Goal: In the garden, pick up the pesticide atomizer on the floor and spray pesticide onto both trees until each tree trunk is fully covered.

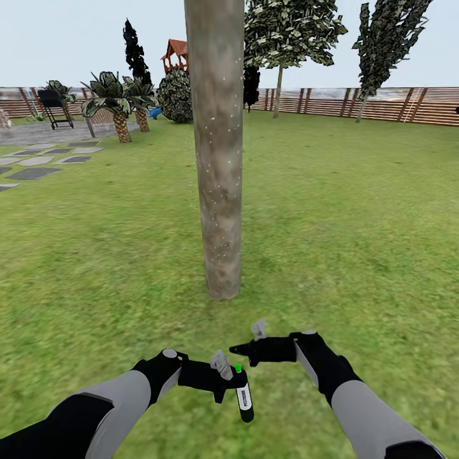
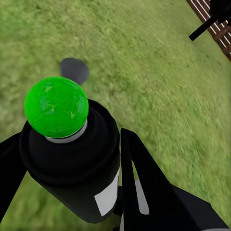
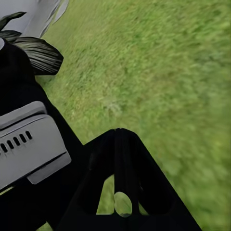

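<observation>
Far left: stone patio [image 1: 38,131] with a black grill [image 1: 54,105], grey stepping slabs [image 1: 32,172] set in the lawn [image 1: 357,210], then two short palms [image 1: 118,105]. Behind them a dark cypress [image 1: 134,51], a round bush [image 1: 175,95] and the playset roof [image 1: 176,54].

Left tool [image 1: 226,376], near, low centre-left: closed on the atomizer [image 1: 245,398]. Bottle is dark with a whitish label and a green cap on top; it hangs below the fingers, bottom end toward the camera. In the left wrist view the black fingers [image 2: 144,192] flank the bottle body [image 2: 77,163], touching it, green cap at [image 2: 56,107].

Centre: tree trunk [image 1: 217,146], thick, upright, grey-brown, dotted with small white specks. It stands in the grass just beyond both tools.

Right tool [image 1: 245,347], near, just right of the left one, points left. Jaw state: cannot tell. Right wrist view shows two black fingers [image 3: 127,178] over blurred grass; nothing seen between the fingers.

Far right: second tree [image 1: 287,32] with leafy crown, another dark tree [image 1: 386,44], brown slatted fence [image 1: 382,105] along the lawn's far edge.
</observation>
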Motion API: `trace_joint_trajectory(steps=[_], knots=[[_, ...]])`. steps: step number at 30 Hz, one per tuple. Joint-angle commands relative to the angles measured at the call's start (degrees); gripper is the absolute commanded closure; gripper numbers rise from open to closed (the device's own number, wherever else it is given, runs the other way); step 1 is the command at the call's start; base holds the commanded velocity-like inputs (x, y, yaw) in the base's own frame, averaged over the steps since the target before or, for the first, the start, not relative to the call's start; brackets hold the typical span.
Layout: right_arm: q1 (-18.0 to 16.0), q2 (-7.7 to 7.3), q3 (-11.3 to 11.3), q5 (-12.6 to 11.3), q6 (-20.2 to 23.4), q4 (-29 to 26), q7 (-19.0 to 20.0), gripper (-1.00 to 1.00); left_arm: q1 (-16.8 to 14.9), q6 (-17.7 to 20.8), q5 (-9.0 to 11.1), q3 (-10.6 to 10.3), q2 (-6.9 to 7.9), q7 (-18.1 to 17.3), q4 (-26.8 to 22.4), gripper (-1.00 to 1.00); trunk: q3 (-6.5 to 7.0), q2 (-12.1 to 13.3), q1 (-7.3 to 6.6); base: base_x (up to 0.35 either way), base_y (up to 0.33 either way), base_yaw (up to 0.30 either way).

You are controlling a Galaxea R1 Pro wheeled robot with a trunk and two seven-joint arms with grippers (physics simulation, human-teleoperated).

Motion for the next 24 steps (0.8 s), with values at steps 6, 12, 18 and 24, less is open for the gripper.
trace_joint_trajectory(steps=[6,12,18,24], knots=[[-0.03,-0.14,0.20,-0.03,0.42,0.20,0.09,1.00,-0.03,-0.59,-0.03,-0.18,0.00,0.00,-0.03,1.00,-0.05,-0.02,0.00,0.000,0.000,0.000],[-0.03,-0.16,0.21,0.01,0.19,2.48,0.01,1.00,-0.03,-0.59,-0.03,-0.18,0.00,0.00,-0.03,1.00,-0.05,-0.02,0.00,0.000,0.000,0.000],[-0.03,-0.30,0.21,0.05,0.16,2.81,0.01,1.00,-0.03,-0.60,-0.03,-0.12,0.00,0.00,-0.03,1.00,-0.05,-0.02,0.00,0.000,0.000,0.000],[-0.03,-0.34,0.21,0.09,0.01,3.69,0.01,1.00,-0.03,-0.60,-0.03,-0.09,0.00,0.00,-0.03,1.00,-0.05,-0.02,0.00,0.000,0.000,0.000]])
